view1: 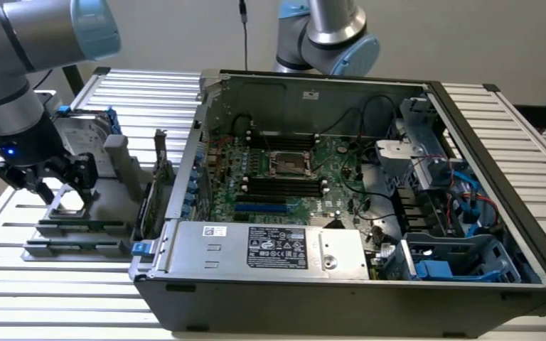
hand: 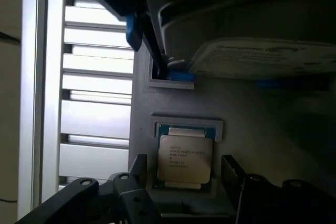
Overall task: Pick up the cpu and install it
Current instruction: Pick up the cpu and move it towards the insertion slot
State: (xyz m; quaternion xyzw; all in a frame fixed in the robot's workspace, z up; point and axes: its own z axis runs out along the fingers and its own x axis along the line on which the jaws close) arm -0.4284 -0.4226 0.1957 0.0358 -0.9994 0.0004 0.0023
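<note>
We see the gripper (view1: pixel 65 190) hanging low over a grey fixture block (view1: pixel 114 186) at the exterior view's left, just beside the open computer case (view1: pixel 349 298). Its jaws stand wide apart and hold nothing. In the wrist view the gripper (hand: pixel 184 163) straddles the cpu (hand: pixel 185 157), with its dark fingers (hand: pixel 137 167) on two opposite sides of the chip. A strip of grey block shows between each finger and the chip's edge, so we read them as apart, not touching. The cpu (view1: pixel 67 206) lies flat in a square recess of the block, its silver-grey top plate facing up with lines of small print on it and a thin green edge showing around the plate. Just beyond the recess a hard drive (hand: pixel 262 59) in a blue bracket (hand: pixel 132 27) stands on its edge in the same block. In the exterior view two green memory sticks sit in grey holders on the same block, on the camera's side. Inside the case the motherboard (view1: pixel 335 192) lies flat, and its square socket (view1: pixel 290 163) sits near the board's middle, well apart from the cpu. A second arm's joint (view1: pixel 335 42) shows behind the case.
</note>
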